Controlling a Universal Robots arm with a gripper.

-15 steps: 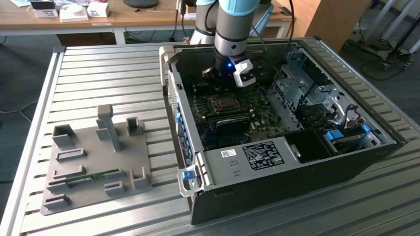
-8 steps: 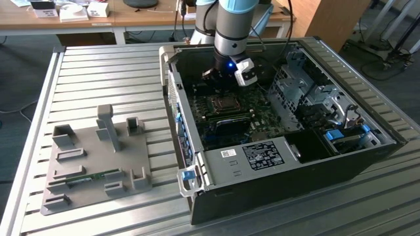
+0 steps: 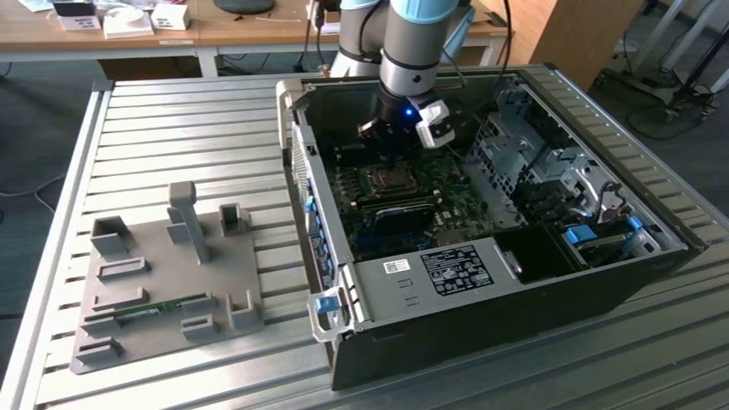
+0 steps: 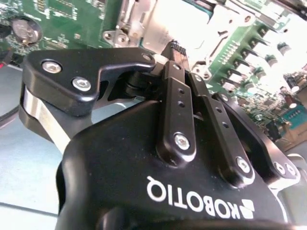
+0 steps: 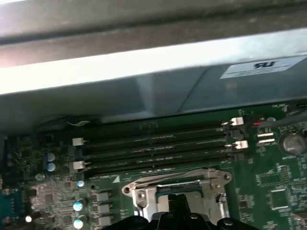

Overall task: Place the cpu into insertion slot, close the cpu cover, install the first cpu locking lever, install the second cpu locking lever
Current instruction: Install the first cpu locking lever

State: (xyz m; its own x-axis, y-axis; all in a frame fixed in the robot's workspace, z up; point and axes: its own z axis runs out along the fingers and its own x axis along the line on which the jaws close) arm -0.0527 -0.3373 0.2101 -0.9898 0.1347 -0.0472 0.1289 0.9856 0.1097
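The gripper [image 4: 175,48] hangs with its fingers [image 4: 178,103] pressed together, empty, tips just above the cpu cover [image 5: 176,188]. That silvery frame lies flat on the green motherboard [image 3: 424,201], parallel to the memory slots [image 5: 153,149], inside the computer case [image 3: 479,282].

The work surface is a desk [image 3: 171,128] of ribbed, silvery metal slats running across the exterior view, with raised rails along its edges. Beyond it, at twelve o'clock, stands a wooden table [image 3: 228,34] with a pale top and white legs, carrying small white boxes [image 3: 128,21] and a dark round object [image 3: 244,6]. Cables [image 3: 256,61] hang beneath that table. At one o'clock a tall wooden panel [image 3: 575,34] rises beside it. The floor [image 3: 40,120] is grey carpet, seen at nine o'clock and again at two o'clock, where black cables [image 3: 661,120] loop across it near dark stand legs [image 3: 695,85]. The lighting is even and soft.
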